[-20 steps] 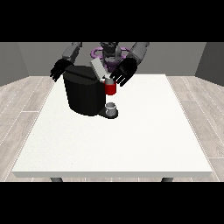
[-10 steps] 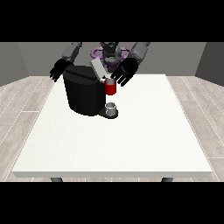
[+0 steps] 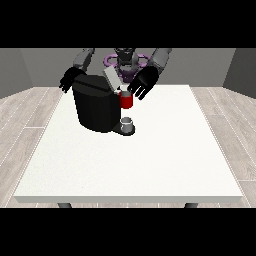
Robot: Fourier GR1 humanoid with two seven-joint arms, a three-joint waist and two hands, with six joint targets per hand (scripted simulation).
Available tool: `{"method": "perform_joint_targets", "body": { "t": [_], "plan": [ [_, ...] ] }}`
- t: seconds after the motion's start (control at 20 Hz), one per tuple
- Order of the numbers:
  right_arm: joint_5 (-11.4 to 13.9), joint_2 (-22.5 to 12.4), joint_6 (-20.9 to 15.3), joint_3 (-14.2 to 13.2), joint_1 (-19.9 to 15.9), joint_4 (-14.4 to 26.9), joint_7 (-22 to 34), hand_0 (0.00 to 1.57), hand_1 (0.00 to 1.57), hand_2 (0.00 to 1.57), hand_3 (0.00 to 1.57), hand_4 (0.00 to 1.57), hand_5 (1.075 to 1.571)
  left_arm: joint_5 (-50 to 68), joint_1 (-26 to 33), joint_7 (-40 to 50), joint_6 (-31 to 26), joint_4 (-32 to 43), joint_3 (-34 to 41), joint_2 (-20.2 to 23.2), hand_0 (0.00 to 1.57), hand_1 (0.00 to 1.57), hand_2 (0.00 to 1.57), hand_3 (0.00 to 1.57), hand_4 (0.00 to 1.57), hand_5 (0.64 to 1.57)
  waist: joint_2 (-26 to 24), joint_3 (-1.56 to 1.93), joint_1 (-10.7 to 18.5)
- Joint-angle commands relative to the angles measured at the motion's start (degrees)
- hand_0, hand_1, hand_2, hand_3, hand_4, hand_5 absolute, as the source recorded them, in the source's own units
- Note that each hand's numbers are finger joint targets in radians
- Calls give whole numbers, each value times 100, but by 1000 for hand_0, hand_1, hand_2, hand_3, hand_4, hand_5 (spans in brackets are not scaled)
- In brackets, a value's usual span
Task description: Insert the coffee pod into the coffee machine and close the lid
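My robot hand at the view's right (image 3: 142, 84) hangs open-fingered beside the raised grey lid (image 3: 112, 79) of the black boxy coffee machine (image 3: 97, 104); I can't make out the pod. A careless sweep could knock the machine askew.

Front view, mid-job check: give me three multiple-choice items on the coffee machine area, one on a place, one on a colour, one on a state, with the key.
1. Where does the small grey cup stand?
A. On the machine's base, below the brew head
B. At the table's near edge
C. In a hand

2. What colour is the brew head on the bulky black coffee machine?
A. Blue
B. Red
C. Yellow

3. How is the machine's flat grey lid?
A. Shut flat
C. Lying on the white table
B. Raised, tilted up

Key: 1 A, the cup sits on the base under the red part. 2 B, it shows red. 3 B, the lid slants upward beside the open black hand at the view's right.
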Motion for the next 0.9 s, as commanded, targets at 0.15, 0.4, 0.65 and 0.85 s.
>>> {"method": "perform_joint_targets", "body": {
  "t": [0.15,0.4,0.65,0.85],
  "plan": [
    [-163,-245,240,-237,-118,189,-206,0,0,0,0,411,1571,-313,-117,127,-232,-6,-267,34,0,0,0,0,0,1571,92,-5,-38],
    [-187,-177,81,-360,-48,433,-202,0,0,0,0,353,1571,-289,31,-114,-420,-108,-252,91,0,0,0,0,0,1571,-55,-6,253],
    [-56,-87,-129,-322,-109,511,-222,0,0,0,0,387,1571,-338,63,-49,-470,-175,-310,-115,0,0,0,0,0,1571,-237,-7,378],
    [-25,-29,-16,-169,232,534,-275,0,0,0,0,416,1571,-316,175,112,-440,-197,-231,-215,0,0,0,0,0,1571,-517,-7,329]
  ]
}}
